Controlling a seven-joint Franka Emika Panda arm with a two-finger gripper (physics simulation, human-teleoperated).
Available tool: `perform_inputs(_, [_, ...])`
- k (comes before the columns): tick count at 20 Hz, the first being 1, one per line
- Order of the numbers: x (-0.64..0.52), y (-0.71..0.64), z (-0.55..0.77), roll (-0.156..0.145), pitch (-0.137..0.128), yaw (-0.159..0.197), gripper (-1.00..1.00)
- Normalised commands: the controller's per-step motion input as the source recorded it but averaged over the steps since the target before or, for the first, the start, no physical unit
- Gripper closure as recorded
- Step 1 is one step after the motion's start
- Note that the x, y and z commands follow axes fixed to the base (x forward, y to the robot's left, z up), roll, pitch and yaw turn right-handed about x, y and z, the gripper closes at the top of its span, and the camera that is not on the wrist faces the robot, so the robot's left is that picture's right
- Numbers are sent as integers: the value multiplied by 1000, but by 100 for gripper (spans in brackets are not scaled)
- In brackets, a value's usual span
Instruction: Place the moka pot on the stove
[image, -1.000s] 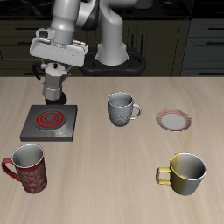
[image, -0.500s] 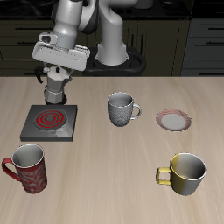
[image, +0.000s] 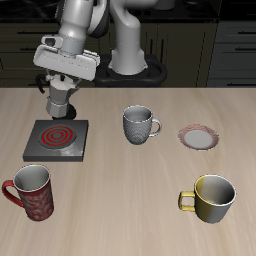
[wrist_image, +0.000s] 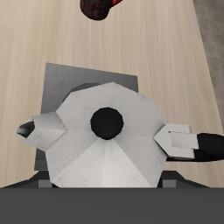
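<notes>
The silver faceted moka pot (image: 59, 100) hangs in the air just behind the stove's far edge, held from above by my gripper (image: 63, 83), which is shut on it. From the wrist, I look straight down on the moka pot (wrist_image: 105, 131), its black lid knob in the middle, its spout to one side and its black handle to the other. The stove (image: 56, 139) is a flat dark grey square with a red spiral coil, lying on the table below and a little in front of the pot. Part of the stove (wrist_image: 66, 77) shows beneath the pot.
A red mug (image: 32, 191) stands in front of the stove near the table's front edge. A grey patterned mug (image: 139, 124) sits mid-table, a pinkish-rimmed plate (image: 199, 137) to the right of it, and a yellow mug (image: 212, 198) near the front edge.
My gripper with the moka pot has shifted slightly sideways, away from the grey mug, staying above the stove's far edge.
</notes>
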Motion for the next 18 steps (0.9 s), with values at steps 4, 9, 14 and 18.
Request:
perform_inputs(4, [141,-112,-19,-33,4,-24,100])
perform_inputs(9, [140,-49,-39,-12,3,-32,100])
perform_inputs(14, [168,87,-88,5,13,-57,100])
perform_inputs(18, [146,237,-132,17,6,-33,100])
